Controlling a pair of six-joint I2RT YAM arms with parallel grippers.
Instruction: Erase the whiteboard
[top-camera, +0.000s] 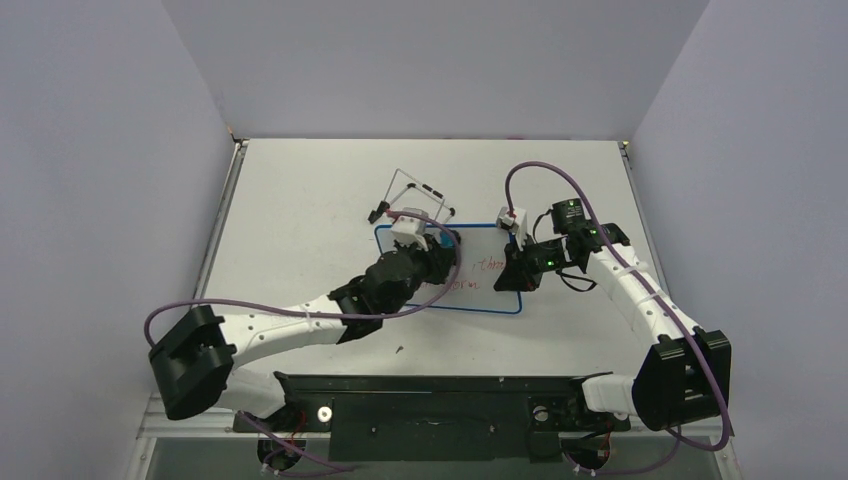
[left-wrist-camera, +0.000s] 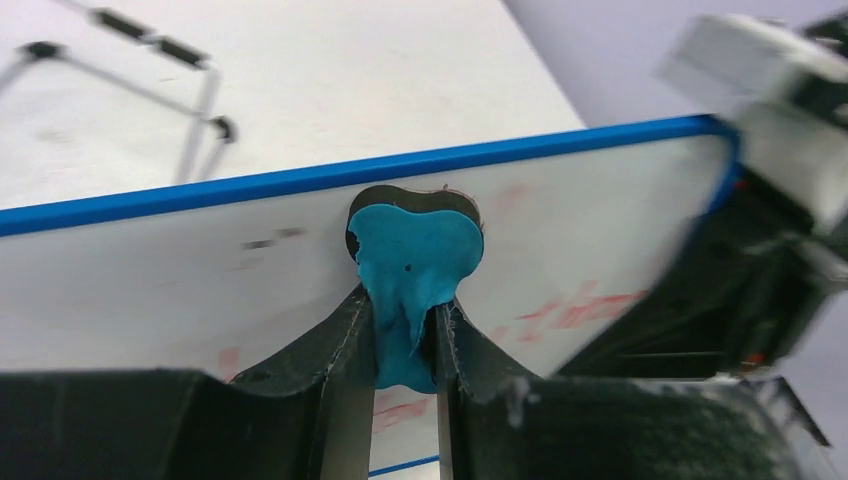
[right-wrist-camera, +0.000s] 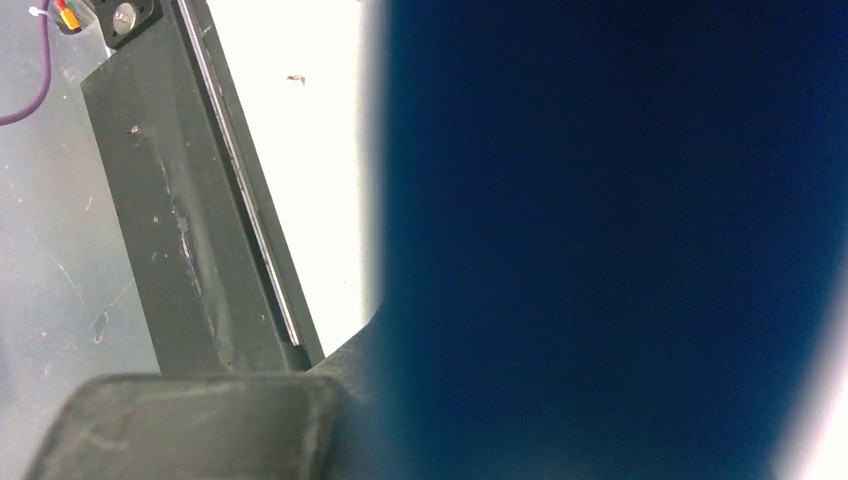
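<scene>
Two arms split the job here: left gripper (left-wrist-camera: 405, 330) pinches the teal eraser (left-wrist-camera: 415, 250) against the whiteboard (top-camera: 490, 292), which is raised above mid-table, just in front of its wire stand (top-camera: 415, 195). Right gripper (top-camera: 515, 265), jaws closed on the board's right edge, holds it up off the table. Red scribbles not wiped yet.

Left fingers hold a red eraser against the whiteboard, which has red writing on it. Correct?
No: the eraser in the left fingers is teal, not red; the left wrist view shows it. It is against the whiteboard, which has red writing on it.
</scene>
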